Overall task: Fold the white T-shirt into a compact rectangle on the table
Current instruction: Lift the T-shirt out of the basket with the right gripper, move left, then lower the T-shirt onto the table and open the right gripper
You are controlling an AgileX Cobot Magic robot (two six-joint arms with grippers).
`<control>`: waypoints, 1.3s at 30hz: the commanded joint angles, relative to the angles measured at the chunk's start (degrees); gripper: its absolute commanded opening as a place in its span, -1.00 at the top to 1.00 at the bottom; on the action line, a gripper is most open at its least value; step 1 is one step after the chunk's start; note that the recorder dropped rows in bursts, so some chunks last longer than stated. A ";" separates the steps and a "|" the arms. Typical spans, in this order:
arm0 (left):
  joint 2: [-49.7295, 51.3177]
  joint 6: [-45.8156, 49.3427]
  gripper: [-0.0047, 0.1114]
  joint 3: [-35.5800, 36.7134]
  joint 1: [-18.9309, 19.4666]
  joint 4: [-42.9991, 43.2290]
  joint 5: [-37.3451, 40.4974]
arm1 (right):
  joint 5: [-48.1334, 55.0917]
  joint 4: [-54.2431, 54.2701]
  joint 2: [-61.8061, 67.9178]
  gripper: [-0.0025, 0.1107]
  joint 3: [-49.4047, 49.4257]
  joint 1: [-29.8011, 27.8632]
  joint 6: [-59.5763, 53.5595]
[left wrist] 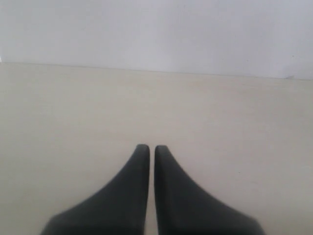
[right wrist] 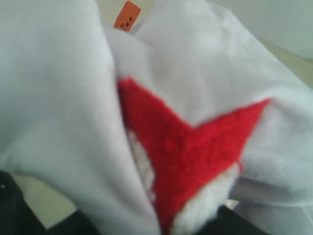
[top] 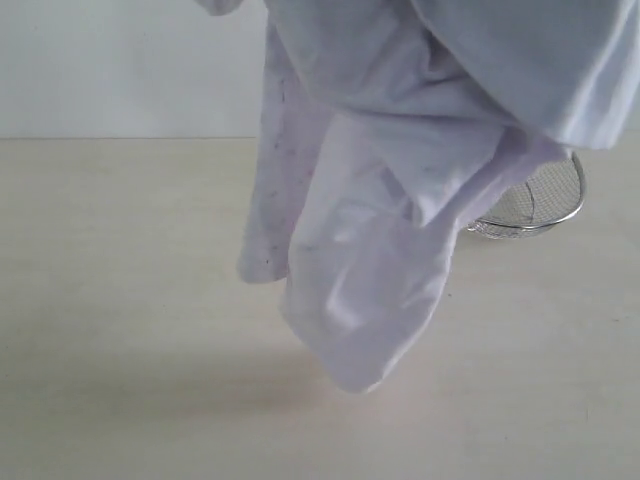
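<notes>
In the exterior view the white T-shirt (top: 400, 200) hung bunched in the air above the table (top: 120, 300), its lowest tip close to the surface, with a wire-mesh basket (top: 540, 205) behind it. No fold looked made; spreading it flat and every fold remained.

In the left wrist view the left gripper (left wrist: 147, 148) was clenched on nothing over bare tabletop.

In the right wrist view the right gripper (right wrist: 142, 226) (mostly buried in cloth) grasped the shirt near its red lettering (right wrist: 186, 147) and orange tag (right wrist: 127, 15).
</notes>
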 commanded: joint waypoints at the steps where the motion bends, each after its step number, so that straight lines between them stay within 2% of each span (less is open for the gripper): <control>1: -0.13 0.04 0.84 0.23 0.30 -0.47 -0.25 | 3.65 3.24 -1.52 0.96 0.14 0.07 0.14; 5: -0.13 0.04 0.84 0.23 0.30 -0.47 -0.25 | 1.63 3.50 -1.29 0.96 3.05 0.07 0.14; 13: -0.13 0.04 0.84 0.23 0.30 -0.47 -0.25 | -14.98 0.21 6.64 0.96 13.46 -0.05 0.14; 16: -0.13 0.04 0.84 0.23 0.30 -0.47 -0.25 | -18.02 -6.11 13.64 0.96 13.71 -0.05 0.52; 23: -0.13 0.04 0.84 0.23 0.30 -0.47 -0.25 | -34.74 -23.86 27.93 0.96 13.71 -0.29 6.40; 30: -0.13 0.04 0.84 0.23 0.30 -0.47 -0.25 | -51.40 -26.33 38.76 0.92 13.50 -4.66 8.52; 33: -0.13 0.04 0.84 0.23 0.30 -0.47 -0.25 | -55.91 -26.33 42.03 0.66 13.50 -6.86 8.52; 36: -0.13 0.04 0.84 0.23 0.30 -0.47 -0.25 | -60.60 -26.33 43.99 0.12 13.50 -8.28 8.85; 37: -0.13 0.04 0.84 0.23 0.30 -0.47 -0.25 | -62.21 -26.33 44.48 -0.15 13.50 -8.80 8.98; 39: -0.13 0.04 0.84 0.23 0.30 -0.47 -0.25 | -64.22 -26.14 44.72 -0.43 13.50 -8.78 8.98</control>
